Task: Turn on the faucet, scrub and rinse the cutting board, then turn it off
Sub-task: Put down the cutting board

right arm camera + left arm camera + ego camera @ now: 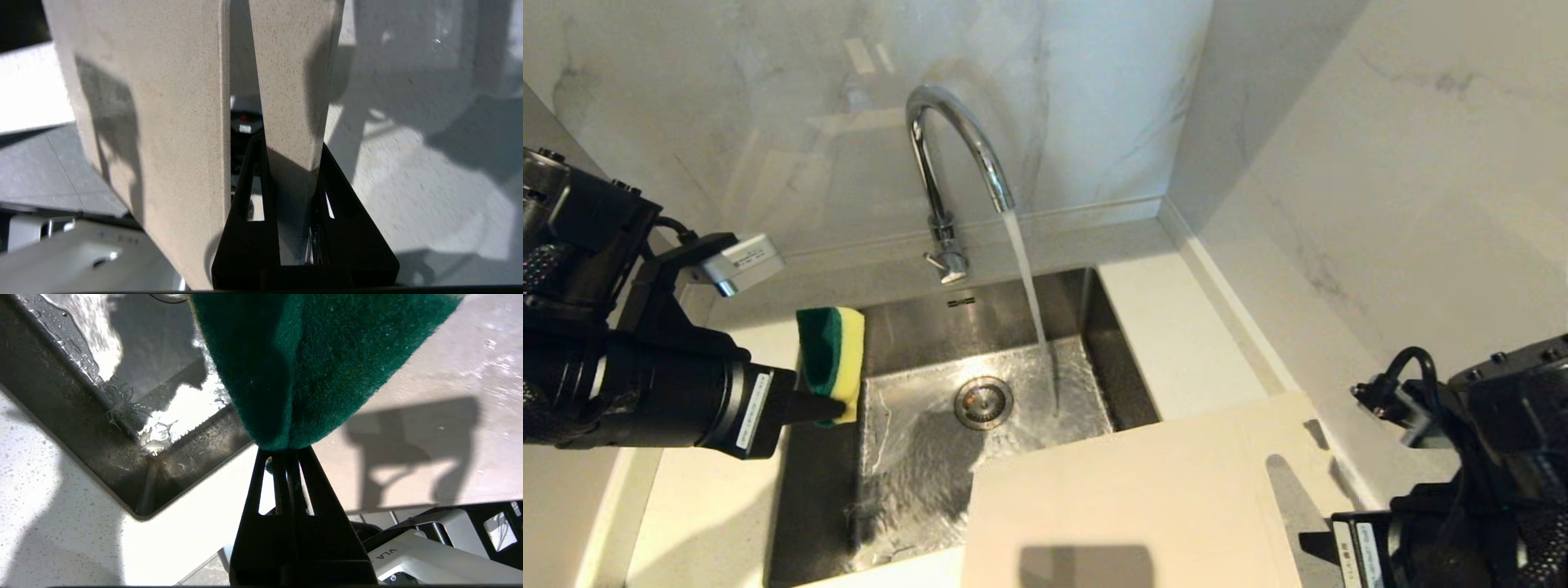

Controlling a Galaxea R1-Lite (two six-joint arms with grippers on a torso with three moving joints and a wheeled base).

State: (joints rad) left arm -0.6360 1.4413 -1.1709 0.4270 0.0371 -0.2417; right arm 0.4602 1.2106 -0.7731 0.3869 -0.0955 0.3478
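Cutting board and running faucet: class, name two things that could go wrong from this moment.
1. The right gripper pinches the cutting board only by the bar beside its handle slot; the large board could twist or slip.
2. Water from the faucet hits the sink, missing the board, and may splash once the board moves under it.

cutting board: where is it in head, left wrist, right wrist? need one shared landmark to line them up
Head: cutting board fills the bottom centre, over the sink's near edge.
Left wrist: pale slab behind the green sponge.
Right wrist: board fills the centre, the strip beside its slot clamped by the right gripper.
Shared landmark: the board's slot handle, head and right wrist only.
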